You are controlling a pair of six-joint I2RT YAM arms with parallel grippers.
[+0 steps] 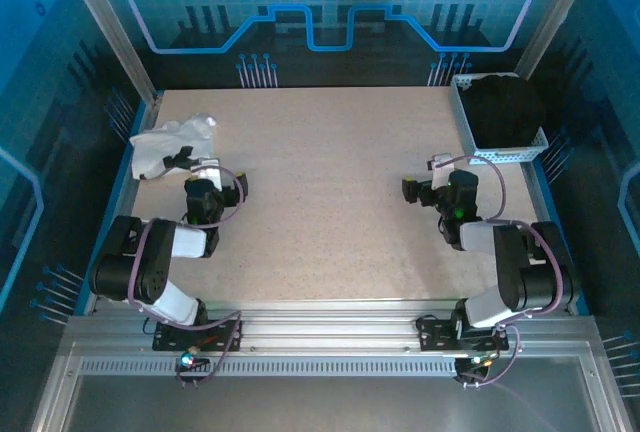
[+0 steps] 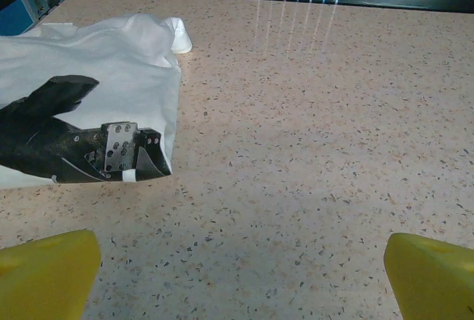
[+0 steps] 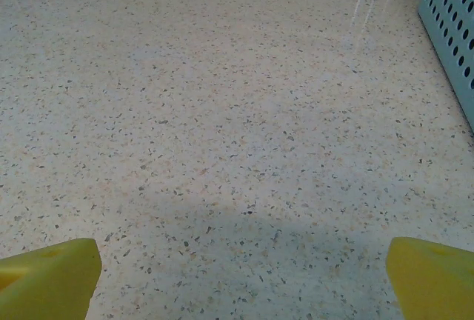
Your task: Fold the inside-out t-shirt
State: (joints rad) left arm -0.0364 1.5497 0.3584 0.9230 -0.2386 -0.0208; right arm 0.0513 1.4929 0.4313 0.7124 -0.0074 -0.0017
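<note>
The inside-out t-shirt [image 1: 505, 110] is a black bundle heaped in the white perforated basket [image 1: 500, 156] at the table's back right corner. My right gripper [image 1: 425, 178] hovers open over bare tabletop, to the left of and nearer than the basket. In the right wrist view its yellow fingertips [image 3: 48, 279] sit wide apart with nothing between them, and the basket's wall [image 3: 453, 31] shows at the upper right. My left gripper [image 1: 193, 163] is open at the left side, with nothing between its fingers, its yellow fingertips [image 2: 44, 272] spread over bare table.
A smaller white garment [image 1: 170, 144] lies crumpled at the back left, just beyond the left gripper. In the left wrist view this white garment [image 2: 96, 53] carries a black printed patch. Metal frame posts and blue walls ring the speckled table [image 1: 330, 202].
</note>
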